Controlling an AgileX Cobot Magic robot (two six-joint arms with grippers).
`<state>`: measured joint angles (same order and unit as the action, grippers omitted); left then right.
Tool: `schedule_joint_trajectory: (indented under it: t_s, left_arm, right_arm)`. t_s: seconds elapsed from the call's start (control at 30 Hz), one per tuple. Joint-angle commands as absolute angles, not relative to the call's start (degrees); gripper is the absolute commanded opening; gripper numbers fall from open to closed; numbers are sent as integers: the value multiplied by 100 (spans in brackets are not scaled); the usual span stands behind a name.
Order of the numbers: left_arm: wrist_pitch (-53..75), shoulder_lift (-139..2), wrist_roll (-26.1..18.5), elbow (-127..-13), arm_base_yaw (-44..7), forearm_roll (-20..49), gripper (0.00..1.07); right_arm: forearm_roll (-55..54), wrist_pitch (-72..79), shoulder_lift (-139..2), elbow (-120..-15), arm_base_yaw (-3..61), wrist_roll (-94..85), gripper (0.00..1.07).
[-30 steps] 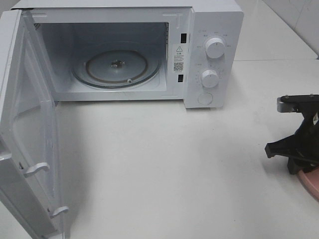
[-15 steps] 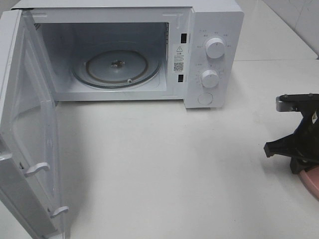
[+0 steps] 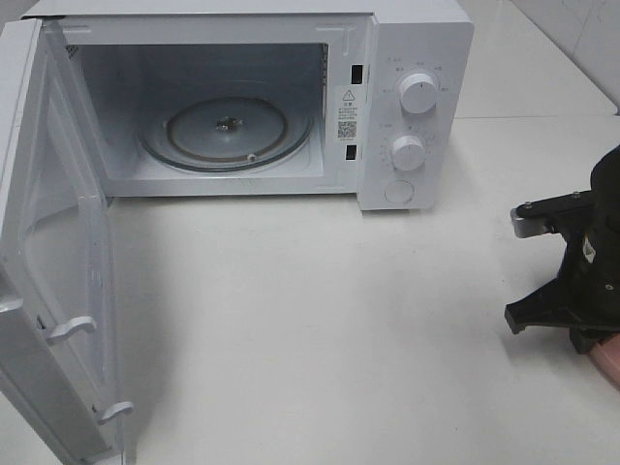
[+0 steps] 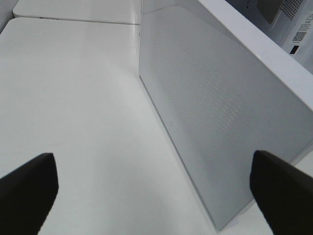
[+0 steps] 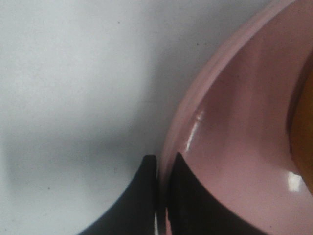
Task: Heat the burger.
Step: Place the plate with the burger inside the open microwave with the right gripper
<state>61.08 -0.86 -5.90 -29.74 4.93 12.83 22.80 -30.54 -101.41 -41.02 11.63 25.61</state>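
The burger (image 5: 304,122) shows only as a golden-orange sliver at the edge of the right wrist view, lying on the pink plate (image 5: 234,127). My right gripper (image 5: 164,164) is shut on the plate's rim, one finger outside it and one inside. From the high camera, the right arm (image 3: 576,281) stands at the table's right edge over a sliver of the plate (image 3: 610,360); the burger is hidden there. My left gripper (image 4: 156,191) is open and holds nothing, beside the outer face of the microwave door (image 4: 220,112).
The white microwave (image 3: 417,58) stands at the back with its door (image 3: 58,291) swung wide open to the left. Its glass turntable (image 3: 228,131) lies bare inside. White table (image 3: 320,320) stretches between the oven and the right arm.
The right gripper's fingers have closed onto the plate's rim. The right arm has shifted slightly left and down in the high view. The left arm is unchanged.
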Motion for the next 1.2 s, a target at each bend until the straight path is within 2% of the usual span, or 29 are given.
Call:
schedule_joint_trajectory:
  t_s: [0.03, 0.37, 0.73, 1.2]
  left_arm:
    - [6125, -74, -584, -2968, 470, 1295, 100]
    - [6125, -74, -584, -2968, 470, 1295, 100]
    - [6125, -74, -584, -2968, 470, 1295, 100]
    - [6125, -74, -584, -2968, 470, 1295, 100]
  right_arm:
    - [2664, -3380, -9918, -4039, 1409, 3065, 0]
    - [3455, -4022, -9442, -4034, 1891, 3661, 0]
    - [3661, -4561, -9076, -4016, 2338, 3678, 0]
    - [3615, -4956, -8463, -3621, 3329, 3650, 0]
